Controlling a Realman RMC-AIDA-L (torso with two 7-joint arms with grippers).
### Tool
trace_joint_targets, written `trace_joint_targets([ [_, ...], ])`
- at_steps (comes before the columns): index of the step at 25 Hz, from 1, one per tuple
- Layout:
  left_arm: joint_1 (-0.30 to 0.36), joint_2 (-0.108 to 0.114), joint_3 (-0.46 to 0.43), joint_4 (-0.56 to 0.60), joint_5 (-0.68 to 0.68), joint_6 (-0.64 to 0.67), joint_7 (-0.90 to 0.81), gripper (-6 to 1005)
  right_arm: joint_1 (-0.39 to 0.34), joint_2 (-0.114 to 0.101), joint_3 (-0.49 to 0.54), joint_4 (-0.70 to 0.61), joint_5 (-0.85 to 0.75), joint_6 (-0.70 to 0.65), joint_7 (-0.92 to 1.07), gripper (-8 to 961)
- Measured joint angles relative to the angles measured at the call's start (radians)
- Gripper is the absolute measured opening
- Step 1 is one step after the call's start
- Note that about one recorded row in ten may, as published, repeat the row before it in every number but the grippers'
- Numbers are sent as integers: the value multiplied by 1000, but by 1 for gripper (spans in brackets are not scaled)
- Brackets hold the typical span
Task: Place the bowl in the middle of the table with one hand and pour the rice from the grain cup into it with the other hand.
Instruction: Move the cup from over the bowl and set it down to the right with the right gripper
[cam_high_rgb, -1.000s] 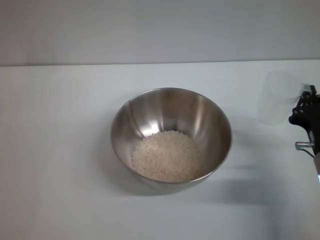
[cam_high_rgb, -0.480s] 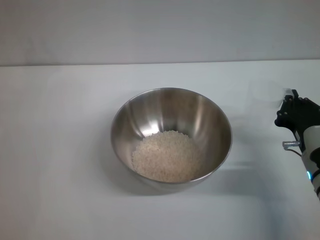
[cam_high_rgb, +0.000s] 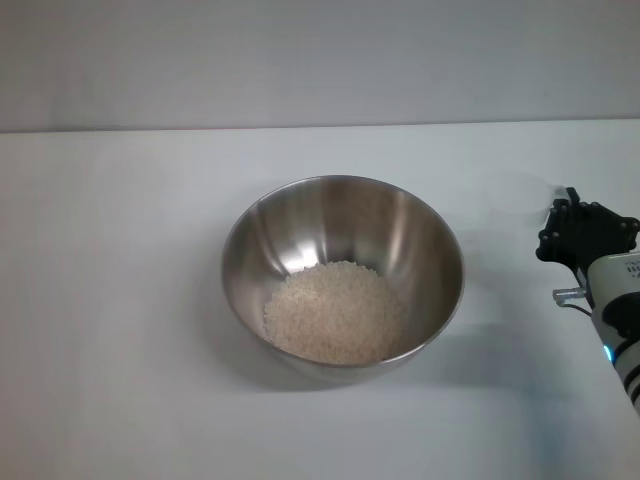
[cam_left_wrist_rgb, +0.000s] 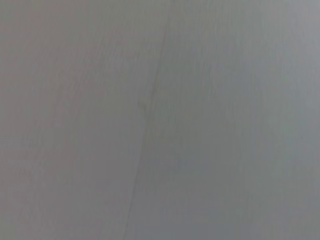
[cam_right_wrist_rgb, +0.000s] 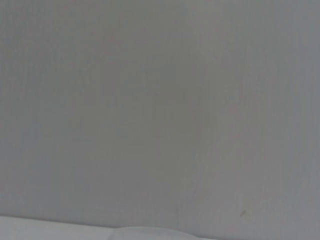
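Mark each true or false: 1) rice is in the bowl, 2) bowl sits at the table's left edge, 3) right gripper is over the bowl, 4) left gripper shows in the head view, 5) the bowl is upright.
1) True: the rice lies piled in the bowl.
2) False: the bowl stands near the middle of the table.
3) False: the right gripper is off to the bowl's right, by the faint clear grain cup, near the table's right edge.
4) False: no left gripper appears in that view.
5) True: it stands with its opening upward.
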Motion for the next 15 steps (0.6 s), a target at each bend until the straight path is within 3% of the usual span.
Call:
trace_joint_targets([
  [15,1,0,-1,0,0,3,1,291,47,0,-23,-48,0,46,15,80],
])
